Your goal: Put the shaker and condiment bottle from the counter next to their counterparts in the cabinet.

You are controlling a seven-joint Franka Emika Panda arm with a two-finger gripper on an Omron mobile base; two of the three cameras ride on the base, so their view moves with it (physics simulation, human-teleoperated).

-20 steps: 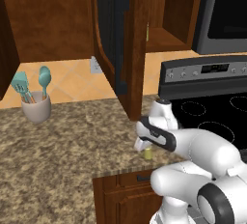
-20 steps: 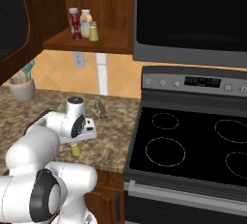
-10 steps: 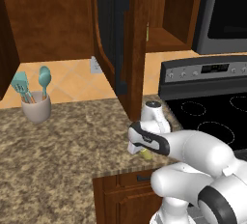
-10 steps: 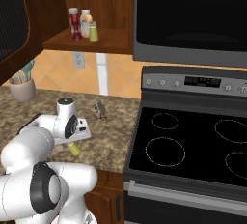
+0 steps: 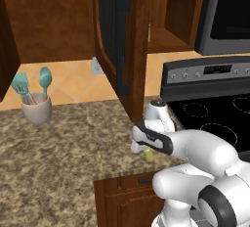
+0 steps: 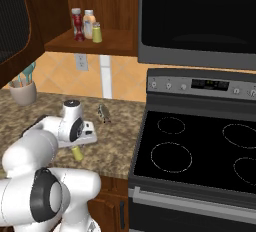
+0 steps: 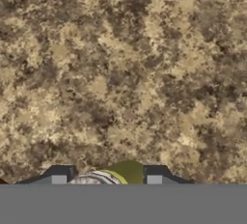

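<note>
1. Speckled brown-beige granite forms the counter (image 5: pixel 58 162), beside a black stove (image 6: pixel 200 151).
2. Low over the counter's front edge, the gripper (image 5: pixel 146 148) is seen pointing down, its fingers hidden behind the white hand in both base views.
3. Only the lower part of the yellow-green shaker (image 5: pixel 148 155) is visible beneath the hand; in the hand view its silver cap and green body (image 7: pixel 126 172) sit between the two dark fingertips (image 7: pixel 59 175), cut off by the bottom edge.
4. The fingers appear drawn in close on either side of the shaker; actual contact cannot be made out.
5. The open cabinet (image 6: pixel 90 43) shelf holds a red bottle, a pale bottle and a green shaker.
6. A small dark object (image 6: pixel 104 112) on the counter is too blurred to identify.
</note>
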